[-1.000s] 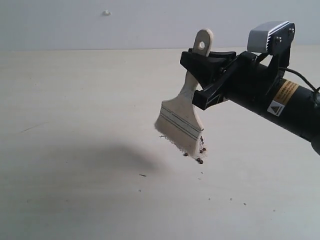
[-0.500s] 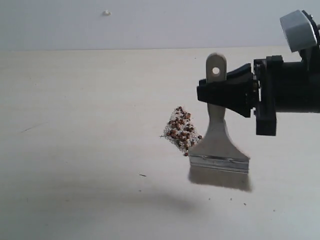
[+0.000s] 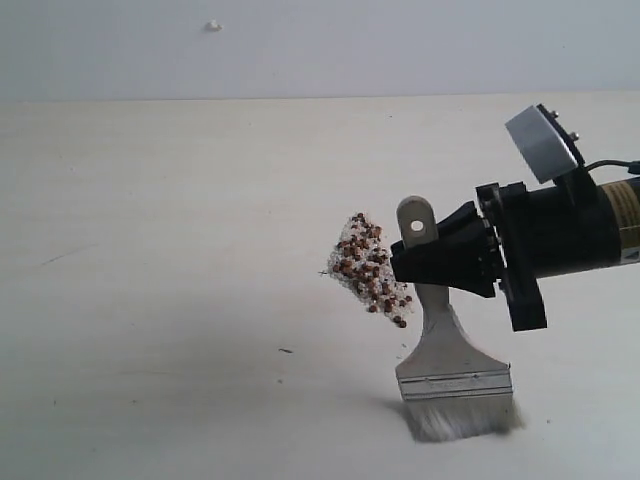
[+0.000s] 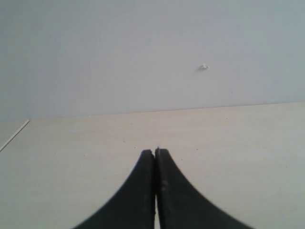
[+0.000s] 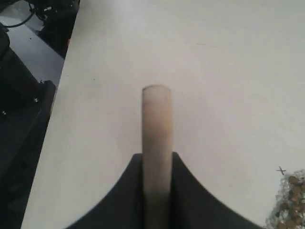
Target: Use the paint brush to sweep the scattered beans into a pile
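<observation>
Pale wood tabletop [image 3: 150,250] runs back to a plain grey-white wall [image 3: 300,50] with one small white speck [image 3: 212,25] on it. From the side, the right gripper [image 3: 408,262] reaches in from the right, its black jaws narrow and clamped on the handle of the paint brush [image 3: 450,350], just below the hole [image 3: 416,226] at the handle's end. The brush hangs head down, its silver band [image 3: 455,383] above off-white bristles [image 3: 460,418] that are blurred at the tabletop; whether they press on it I cannot tell. Just left of the handle and a little farther back sits the pile [image 3: 362,265], reddish-brown beans mixed with whitish grains in one tight clump, with a few loose beans [image 3: 400,322] trailing off its near right edge. The right wrist camera shows only the pale handle [image 5: 156,133] standing between the jaws, a corner of the pile, and black gear [image 5: 24,95] off the table's edge. The left gripper [image 4: 155,155] appears only in its own wrist camera: jaws pressed together, holding nothing, pointed across bare table toward the wall.
</observation>
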`<state>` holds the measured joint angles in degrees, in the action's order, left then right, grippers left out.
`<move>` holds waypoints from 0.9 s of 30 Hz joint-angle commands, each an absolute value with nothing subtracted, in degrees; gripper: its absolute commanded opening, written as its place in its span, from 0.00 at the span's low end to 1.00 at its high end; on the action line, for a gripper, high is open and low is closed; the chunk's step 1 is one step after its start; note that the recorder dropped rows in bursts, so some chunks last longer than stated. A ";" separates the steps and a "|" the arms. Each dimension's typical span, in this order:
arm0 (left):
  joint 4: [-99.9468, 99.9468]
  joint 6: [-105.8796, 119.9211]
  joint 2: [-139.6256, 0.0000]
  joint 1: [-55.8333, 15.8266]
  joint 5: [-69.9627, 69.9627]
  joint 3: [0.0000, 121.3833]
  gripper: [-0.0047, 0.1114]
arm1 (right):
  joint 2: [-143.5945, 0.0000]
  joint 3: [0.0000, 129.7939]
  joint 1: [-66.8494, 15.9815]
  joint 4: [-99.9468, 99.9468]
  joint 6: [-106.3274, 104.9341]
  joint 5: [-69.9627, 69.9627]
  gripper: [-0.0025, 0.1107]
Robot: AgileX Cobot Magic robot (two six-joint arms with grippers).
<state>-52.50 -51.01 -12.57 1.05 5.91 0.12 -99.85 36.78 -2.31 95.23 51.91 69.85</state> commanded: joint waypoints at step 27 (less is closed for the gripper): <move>-52.33 -50.96 -12.34 1.16 5.67 0.00 0.04 | -118.82 61.83 -1.99 93.19 50.98 69.96 0.02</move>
